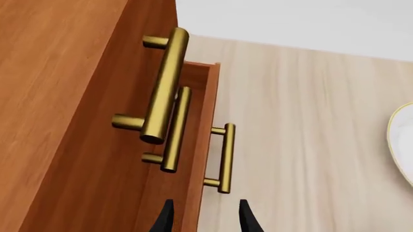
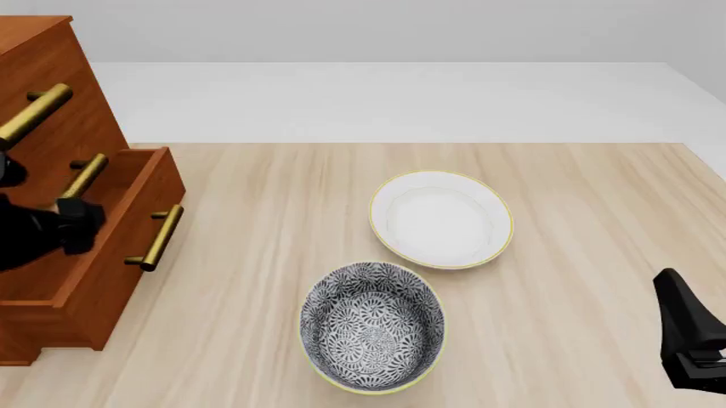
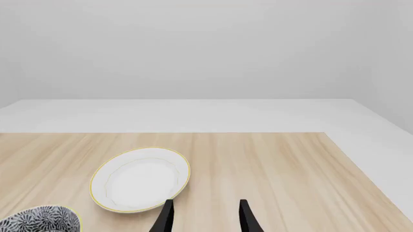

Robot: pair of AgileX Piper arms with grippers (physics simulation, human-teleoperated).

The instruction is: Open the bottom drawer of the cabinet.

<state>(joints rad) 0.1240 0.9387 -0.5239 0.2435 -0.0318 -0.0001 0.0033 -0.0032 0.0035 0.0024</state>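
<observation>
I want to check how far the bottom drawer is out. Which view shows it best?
The front view: the bottom drawer juts clearly from the cabinet, its open top visible. The left wrist view shows its inside, front edge and handle from above. The right wrist view misses it.

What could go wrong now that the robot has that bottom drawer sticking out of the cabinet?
Two risks, as I judge it. The left gripper is open just short of the bottom drawer handle, holding nothing; moving off carelessly it could snag the bar or nudge the drawer back in. Also, the drawer juts out of the cabinet over the table towards the patterned bowl; pulled further, it might come right out.
</observation>
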